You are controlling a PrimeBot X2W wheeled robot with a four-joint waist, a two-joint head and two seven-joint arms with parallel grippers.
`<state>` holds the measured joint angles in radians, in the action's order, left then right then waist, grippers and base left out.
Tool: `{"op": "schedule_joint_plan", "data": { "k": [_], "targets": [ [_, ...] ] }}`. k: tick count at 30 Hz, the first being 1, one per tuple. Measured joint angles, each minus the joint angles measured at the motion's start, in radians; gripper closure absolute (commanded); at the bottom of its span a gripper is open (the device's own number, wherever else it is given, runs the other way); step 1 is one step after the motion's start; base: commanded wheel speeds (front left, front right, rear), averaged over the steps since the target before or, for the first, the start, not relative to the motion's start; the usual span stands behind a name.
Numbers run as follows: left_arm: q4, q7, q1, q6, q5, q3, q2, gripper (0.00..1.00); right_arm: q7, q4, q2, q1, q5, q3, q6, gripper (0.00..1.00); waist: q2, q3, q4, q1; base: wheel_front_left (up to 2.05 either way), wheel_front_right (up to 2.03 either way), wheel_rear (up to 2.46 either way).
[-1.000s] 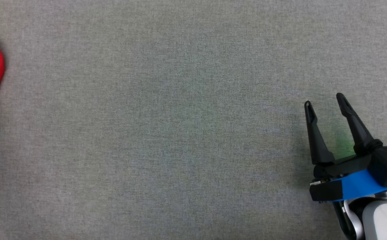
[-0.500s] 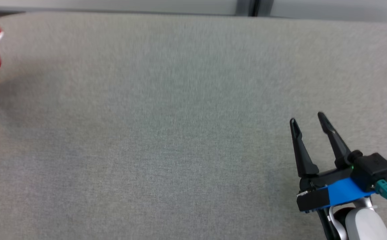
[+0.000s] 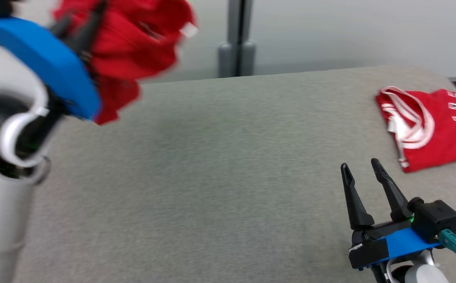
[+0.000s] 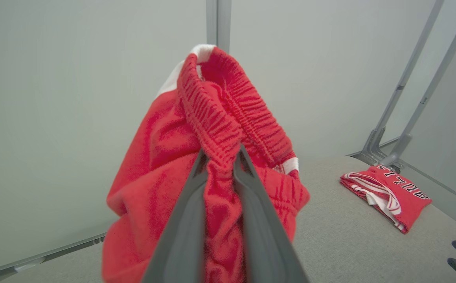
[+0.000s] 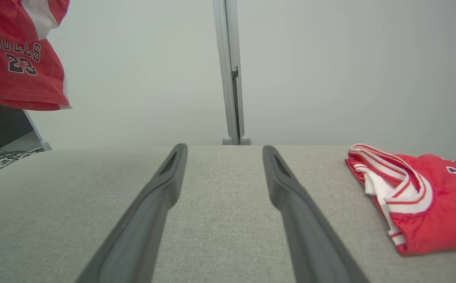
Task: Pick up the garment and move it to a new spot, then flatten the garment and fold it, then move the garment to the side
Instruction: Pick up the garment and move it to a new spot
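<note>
- Now, head view: our left gripper (image 3: 90,23), upper left, clamps the red garment (image 3: 133,43) aloft over the table (image 3: 212,157); our right gripper (image 3: 359,165), lower right, stands apart, empty.
- Left wrist view: waistband (image 4: 228,118) pinched; we judge the moving step in hand.
- Right wrist view: next, we should lower it mid-table.

Two red garments: bunched shorts (image 3: 133,43) at the far left, a folded jersey (image 3: 432,129) at the right. Two grippers: left gripper (image 4: 220,151), right gripper (image 3: 359,165). One grey table (image 3: 212,177). One post (image 3: 236,39).
</note>
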<state>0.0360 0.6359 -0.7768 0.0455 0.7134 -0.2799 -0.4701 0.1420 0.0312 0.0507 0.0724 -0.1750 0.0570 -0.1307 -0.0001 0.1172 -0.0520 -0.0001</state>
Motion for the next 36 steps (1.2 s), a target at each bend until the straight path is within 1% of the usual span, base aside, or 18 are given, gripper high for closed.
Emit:
{"op": "schedule_joint_plan", "data": {
  "k": [3, 6, 10, 13, 15, 16, 17, 18, 19, 22, 24, 27, 28, 33, 36],
  "targets": [
    [0.002, 0.024, 0.012, 0.016, 0.010, -0.077, 0.055, 1.00, -0.005, -0.003, 0.000, -0.004, 0.001, 0.000, 0.000, 0.00, 0.0000, -0.005, -0.059, 0.0000, 0.00, 0.00, 0.00],
    [-0.031, 0.032, 0.041, 0.026, 0.012, -0.136, 0.096, 1.00, -0.008, -0.007, 0.000, -0.004, 0.000, 0.001, 0.000, 0.00, 0.0000, -0.003, -0.118, 0.0001, 0.00, 0.00, 0.00],
    [-0.109, 0.025, 0.088, 0.044, -0.003, -0.211, 0.120, 1.00, -0.009, -0.010, -0.001, 0.002, -0.006, 0.010, 0.000, 0.00, 0.0001, 0.009, -0.191, 0.0002, 0.00, 0.00, 0.00],
    [-0.198, -0.017, 0.131, 0.053, -0.017, -0.256, 0.150, 1.00, -0.006, -0.005, 0.000, 0.005, -0.015, 0.021, 0.000, 0.00, 0.0000, 0.018, -0.232, 0.0001, 0.00, 0.00, 0.00],
    [-0.271, -0.065, 0.157, 0.053, -0.039, -0.280, 0.171, 1.00, -0.002, 0.001, 0.000, 0.007, -0.025, 0.024, 0.000, 0.00, 0.0001, 0.023, -0.251, 0.0002, 0.00, 0.00, 0.00],
    [-0.308, -0.098, 0.168, 0.052, -0.053, -0.286, 0.184, 0.98, 0.000, 0.003, 0.000, 0.007, -0.029, 0.026, 0.000, 0.00, 0.0000, 0.025, -0.258, 0.0001, 0.00, 0.00, 0.00],
    [-0.346, -0.127, 0.179, 0.051, -0.065, -0.294, 0.198, 0.65, 0.002, 0.006, 0.000, 0.008, -0.030, 0.026, 0.000, 0.00, 0.0000, 0.028, -0.264, 0.0001, 0.00, 0.00, 0.00],
    [-0.386, -0.152, 0.187, 0.052, -0.070, -0.305, 0.212, 0.15, 0.007, 0.009, 0.000, 0.008, -0.031, 0.026, 0.000, 0.00, 0.0000, 0.031, -0.267, 0.0001, 0.00, 0.00, 0.00],
    [-0.423, -0.178, 0.197, 0.051, -0.074, -0.312, 0.228, 0.00, 0.009, 0.012, 0.000, 0.011, -0.034, 0.026, 0.000, 0.00, 0.0001, 0.034, -0.269, 0.0001, 0.00, 0.00, 0.00],
    [-0.517, -0.250, 0.215, 0.052, -0.100, -0.335, 0.258, 0.00, 0.010, 0.017, -0.001, 0.017, -0.038, 0.026, 0.000, 0.00, 0.0001, 0.037, -0.267, 0.0003, 0.00, 0.00, 0.00],
    [-0.566, -0.291, 0.224, 0.053, -0.093, -0.334, 0.282, 0.00, 0.011, 0.020, -0.001, 0.017, -0.037, 0.020, 0.000, 0.00, 0.0001, 0.033, -0.255, 0.0002, 0.00, 0.00, 0.00],
    [-0.592, -0.387, 0.239, 0.058, -0.077, -0.319, 0.320, 0.00, 0.010, 0.021, 0.000, 0.015, -0.032, 0.010, 0.000, 0.00, 0.0001, 0.021, -0.226, 0.0001, 0.00, 0.00, 0.00],
    [-0.595, -0.419, 0.241, 0.058, -0.080, -0.317, 0.325, 0.00, 0.010, 0.021, 0.000, 0.012, -0.028, 0.008, 0.000, 0.00, 0.0001, 0.016, -0.214, 0.0002, 0.00, 0.00, 0.00],
    [-0.572, -0.583, 0.287, 0.060, -0.081, -0.288, 0.323, 0.00, 0.003, 0.016, -0.001, 0.000, -0.019, -0.001, 0.000, 0.00, 0.0001, -0.011, -0.150, 0.0001, 0.00, 0.00, 0.00],
    [-0.523, -0.678, 0.336, 0.038, -0.082, -0.256, 0.305, 0.00, -0.007, 0.008, -0.001, -0.014, -0.010, -0.010, 0.000, 0.00, 0.0001, -0.030, -0.110, 0.0001, 0.00, 0.00, 0.00]
  ]
}}
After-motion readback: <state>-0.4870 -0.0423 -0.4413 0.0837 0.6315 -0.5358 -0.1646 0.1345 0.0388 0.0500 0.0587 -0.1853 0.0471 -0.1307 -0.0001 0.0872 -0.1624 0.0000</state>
